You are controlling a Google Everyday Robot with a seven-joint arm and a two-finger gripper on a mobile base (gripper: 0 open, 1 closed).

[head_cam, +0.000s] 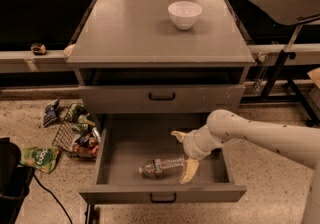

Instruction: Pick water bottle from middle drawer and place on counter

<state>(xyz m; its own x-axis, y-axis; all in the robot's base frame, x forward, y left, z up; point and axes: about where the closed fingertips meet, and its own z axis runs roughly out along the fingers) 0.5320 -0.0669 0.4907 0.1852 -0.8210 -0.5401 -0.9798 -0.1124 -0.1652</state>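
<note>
Lower centre, we see the middle drawer (125,153) standing open, the water bottle (160,166) lying on its floor. The gripper (179,157), fingers spread apart, sits at the bottle's right end. Snack bags (75,133) crowd the floor at left. Farther up, the counter (130,33) carries a white bowl (184,14).

The water bottle (161,166), small, clear and ribbed with a reddish label band, lies on its side in the lower centre of the frame, on the floor of the middle drawer (129,143). That wide, shallow grey drawer stands pulled fully out, its black handle on the front wall. The claw (179,158) hangs inside the drawer at the bottle's right end, fingers spread apart. The desk (125,33), a matte grey slab, fills the upper centre.
</note>
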